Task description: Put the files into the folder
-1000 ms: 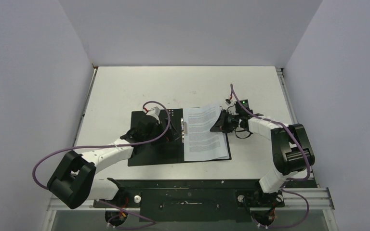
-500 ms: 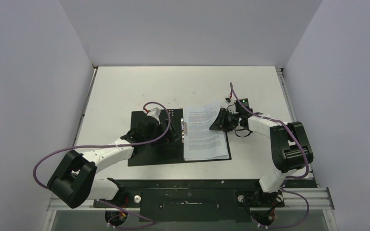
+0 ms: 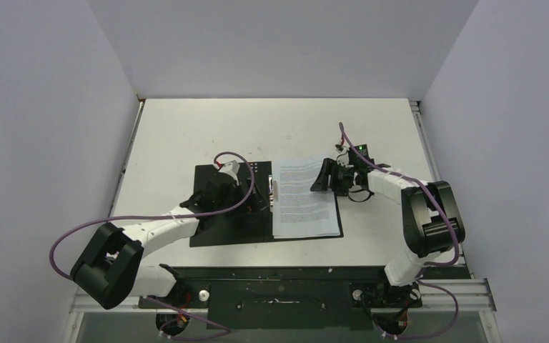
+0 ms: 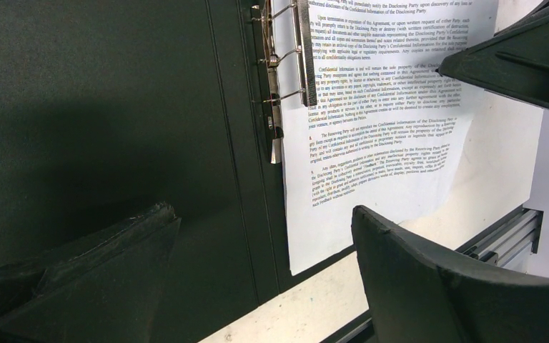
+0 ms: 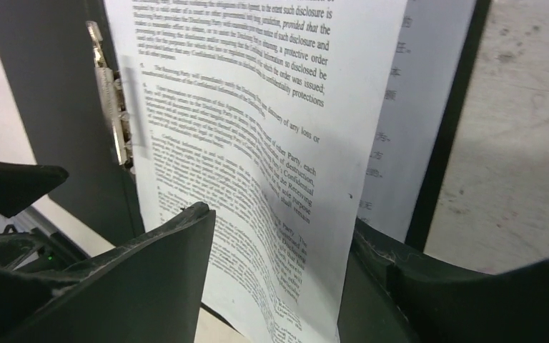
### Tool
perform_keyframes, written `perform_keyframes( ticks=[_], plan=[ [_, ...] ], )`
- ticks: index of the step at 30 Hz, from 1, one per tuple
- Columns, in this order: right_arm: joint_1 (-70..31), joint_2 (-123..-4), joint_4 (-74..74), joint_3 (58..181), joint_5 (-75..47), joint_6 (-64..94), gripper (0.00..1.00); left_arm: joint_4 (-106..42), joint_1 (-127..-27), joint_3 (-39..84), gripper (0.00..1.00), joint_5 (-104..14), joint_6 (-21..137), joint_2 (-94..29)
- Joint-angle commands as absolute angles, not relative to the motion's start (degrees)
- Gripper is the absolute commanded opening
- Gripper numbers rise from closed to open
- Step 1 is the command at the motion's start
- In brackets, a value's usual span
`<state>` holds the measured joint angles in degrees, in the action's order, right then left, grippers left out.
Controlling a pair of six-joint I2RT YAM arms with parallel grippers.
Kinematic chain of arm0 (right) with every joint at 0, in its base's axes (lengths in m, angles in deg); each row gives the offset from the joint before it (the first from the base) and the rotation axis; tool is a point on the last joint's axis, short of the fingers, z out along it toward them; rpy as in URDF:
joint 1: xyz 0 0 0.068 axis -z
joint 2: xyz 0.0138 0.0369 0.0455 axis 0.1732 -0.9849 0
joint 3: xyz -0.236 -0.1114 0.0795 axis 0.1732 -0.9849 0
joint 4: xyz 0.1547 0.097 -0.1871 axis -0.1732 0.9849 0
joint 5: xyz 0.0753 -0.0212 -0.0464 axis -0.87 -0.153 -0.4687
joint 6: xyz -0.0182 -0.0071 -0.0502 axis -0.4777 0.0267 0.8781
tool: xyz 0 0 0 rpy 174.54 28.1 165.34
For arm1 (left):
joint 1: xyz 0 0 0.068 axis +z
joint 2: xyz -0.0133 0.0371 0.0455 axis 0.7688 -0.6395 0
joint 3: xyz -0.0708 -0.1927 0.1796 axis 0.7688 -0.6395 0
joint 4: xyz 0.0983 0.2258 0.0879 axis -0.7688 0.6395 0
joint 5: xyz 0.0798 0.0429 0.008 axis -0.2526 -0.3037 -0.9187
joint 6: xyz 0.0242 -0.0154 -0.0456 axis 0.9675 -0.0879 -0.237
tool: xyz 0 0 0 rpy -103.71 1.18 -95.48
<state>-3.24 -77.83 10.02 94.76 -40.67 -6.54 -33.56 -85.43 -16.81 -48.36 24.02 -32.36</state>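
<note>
From above, the folder [image 3: 232, 232] lies open and flat near the middle of the table [image 3: 257, 128], black inside up, so its clip [image 3: 272, 193] along the spine can be reached from both sides. The files [image 3: 304, 207] rest on the folder's right half, at 3 o'clock from the clip, their left edge against it. The left gripper [image 3: 251, 198] hovers over the left half, at 9 o'clock from the clip, probably waiting to work the clip or steady the cover. The right gripper [image 3: 322, 177] sits at the sheets' far right corner, about 1 o'clock from their middle, where a thin sheet is easiest to catch by its edge. In the left wrist view, that gripper's fingers stand wide apart with nothing between them, with black cover, the lower end of the clip and part of the printed sheet showing in the gap. The printed sheet runs from under the metal clip out toward 3 o'clock, its lower corner resting on the folder. In the right wrist view, the top sheet bows upward and its free edge passes between the right gripper's two fingers, which stand partly apart and do not pinch it; as far as I can judge the paper is loose there. A second sheet lies flat beneath, at 2 o'clock. The clip lies at 9 o'clock, and the sheet's inner edge sits beside it; whether the clip holds it I cannot tell.
</note>
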Motion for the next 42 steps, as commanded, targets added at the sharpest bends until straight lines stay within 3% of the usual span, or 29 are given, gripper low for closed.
perform_keyframes(
  ticks=[1, 13, 25, 42],
  plan=[
    [-3.6, -74.0, 13.0, 97.2, -33.4, -4.0, 0.59, -35.0, -85.7, -15.9, 0.91, -48.7, 25.3, -32.2],
    [-4.7, -66.8, 19.4, 98.7, -18.3, -2.5, 0.68, -32.7, -85.8, -15.6, 0.91, -50.2, 25.3, -29.8],
    [-17.4, -61.4, 20.5, 104.1, -10.9, -7.1, 0.68, -21.1, -85.7, -13.6, 0.91, -55.5, 25.5, -16.2],
    [-35.1, -81.2, 16.2, 114.9, -2.7, -11.9, 0.58, -0.8, -85.3, -2.3, 0.92, -56.1, 36.7, -0.9]
  ],
)
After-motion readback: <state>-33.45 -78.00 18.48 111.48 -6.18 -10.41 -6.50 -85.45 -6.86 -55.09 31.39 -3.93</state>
